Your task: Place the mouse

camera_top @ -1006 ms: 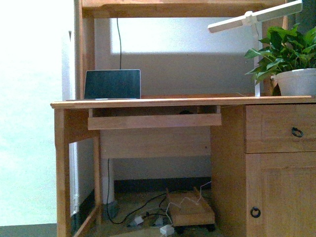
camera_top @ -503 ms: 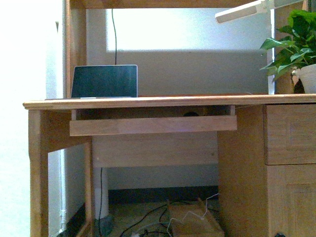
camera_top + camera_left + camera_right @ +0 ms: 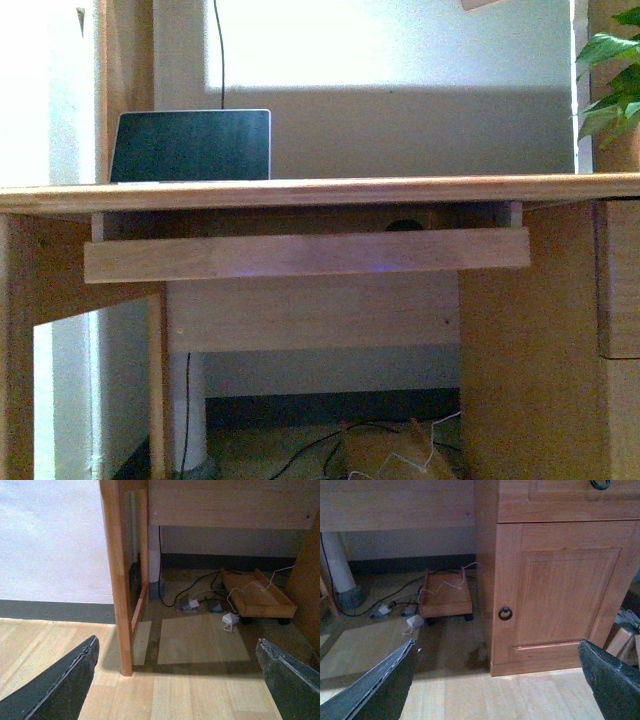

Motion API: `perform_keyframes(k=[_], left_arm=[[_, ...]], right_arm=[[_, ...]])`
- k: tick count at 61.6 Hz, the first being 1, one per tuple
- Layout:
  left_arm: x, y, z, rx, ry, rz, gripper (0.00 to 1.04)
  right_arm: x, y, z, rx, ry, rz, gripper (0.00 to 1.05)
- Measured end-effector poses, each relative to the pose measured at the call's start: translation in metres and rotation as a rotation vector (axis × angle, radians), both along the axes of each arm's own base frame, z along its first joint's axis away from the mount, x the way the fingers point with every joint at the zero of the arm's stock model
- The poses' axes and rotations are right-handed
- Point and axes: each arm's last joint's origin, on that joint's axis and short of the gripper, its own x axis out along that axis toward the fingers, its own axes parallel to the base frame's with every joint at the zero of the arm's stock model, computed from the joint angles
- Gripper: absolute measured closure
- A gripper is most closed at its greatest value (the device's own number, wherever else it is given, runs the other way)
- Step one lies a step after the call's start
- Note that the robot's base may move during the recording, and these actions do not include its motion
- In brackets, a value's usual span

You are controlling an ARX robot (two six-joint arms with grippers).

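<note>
Dark grey and dome-shaped, the mouse (image 3: pixel 404 225) shows only as a low hump peeping over the front rail of the pull-out tray (image 3: pixel 300 255) slung under the bench (image 3: pixel 320 191) top. It lies toward the tray's right end, and the rail hides its underside, so what it rests on cannot be seen. On the bench top, near the left edge, a laptop (image 3: pixel 190 146) stands open with its dark screen facing forward, and a thin black cable (image 3: pixel 220 50) runs up the wall behind it. Green plant leaves (image 3: pixel 610 90) hang in at the right edge.

In the left wrist view, the left jaws are spread wide with nothing between them. Their dark fingers (image 3: pixel 60 685) frame the wooden floor (image 3: pixel 200 695) beside a bench leg (image 3: pixel 117 580). Beyond the leg lie tangled cords (image 3: pixel 190 587) and a low wooden trolley (image 3: pixel 257 597). In the right wrist view, the right jaws are likewise wide apart and empty, with fingers (image 3: pixel 612 680) to either side of the bench's cabinet door (image 3: pixel 560 595) and its ring pull (image 3: pixel 505 613).
</note>
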Motion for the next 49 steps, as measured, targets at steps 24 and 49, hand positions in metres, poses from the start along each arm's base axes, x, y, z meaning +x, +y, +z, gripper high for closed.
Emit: perform_keyframes(k=[24, 49], left_arm=[[-0.0001, 0.0, 0.0001, 0.0, -0.001, 0.0, 0.08], [-0.0001, 0.0, 0.0001, 0.0, -0.001, -0.001, 0.08]], right_arm=[[0.0, 0.0, 0.0, 0.0, 0.0, 0.0, 0.08], [0.0, -0.0001, 0.0, 0.0, 0.0, -0.002, 0.08]])
